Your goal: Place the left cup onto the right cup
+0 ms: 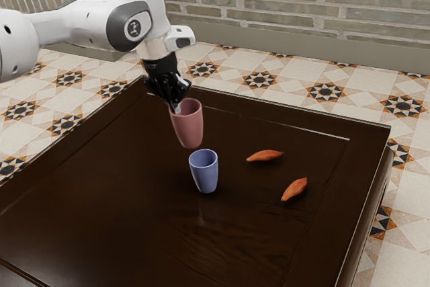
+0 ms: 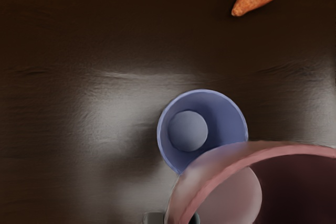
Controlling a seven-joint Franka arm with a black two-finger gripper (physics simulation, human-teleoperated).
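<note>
Two orange roots (image 1: 265,155) lie well aside; the gripper (image 1: 177,104) pinches the pink cup (image 1: 187,126), nearly upright, mouth up, over the blue cup (image 1: 203,170).

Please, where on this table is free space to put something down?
The table is bare between the blue cup and the exterior view's left edge, and along the near edge. Crowded: the middle, where the pink cup hangs over the blue cup, two orange pieces beside.
</note>
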